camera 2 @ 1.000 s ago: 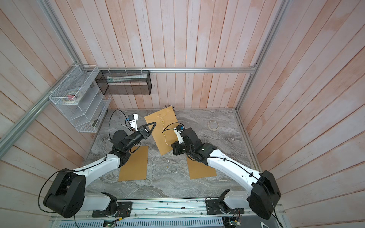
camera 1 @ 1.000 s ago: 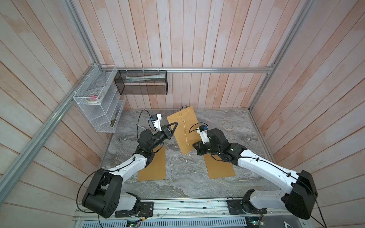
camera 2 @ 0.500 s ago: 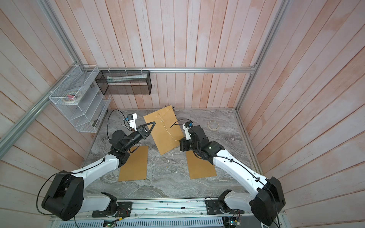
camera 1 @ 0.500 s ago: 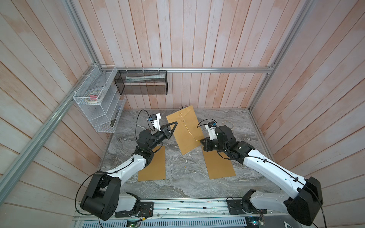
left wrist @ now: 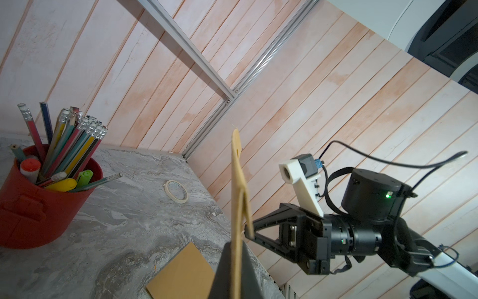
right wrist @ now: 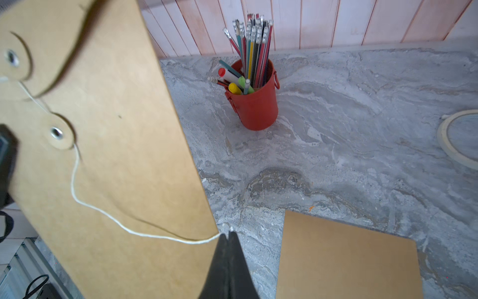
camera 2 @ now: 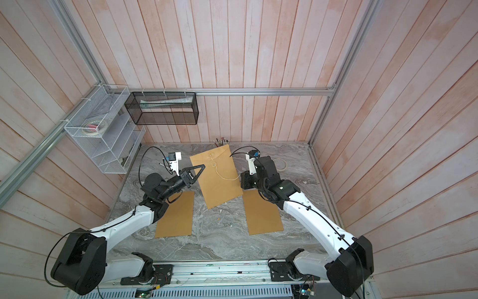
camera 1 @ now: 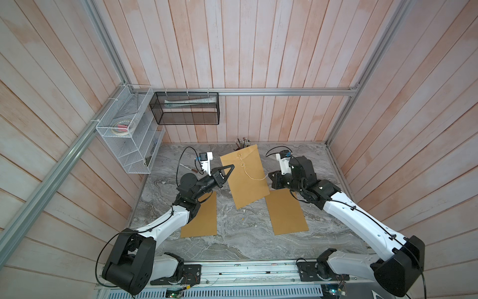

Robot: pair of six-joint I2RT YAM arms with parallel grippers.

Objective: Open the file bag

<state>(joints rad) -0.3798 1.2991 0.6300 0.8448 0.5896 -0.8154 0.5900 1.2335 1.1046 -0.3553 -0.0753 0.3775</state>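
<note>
Aloft, left fingers (left wrist: 222,274) clamp file bag (camera 1: 245,186); right fingers (right wrist: 219,269) pinch string (right wrist: 186,242).

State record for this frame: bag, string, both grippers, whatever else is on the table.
file bag: held up off the table, tilted
string: runs slack from the lower button to the right gripper
left gripper: jaws shut on the bag's side edge
right gripper: jaws shut on the string end
flat envelopes: two, and
pencil cup: red, upright, at the back
</note>
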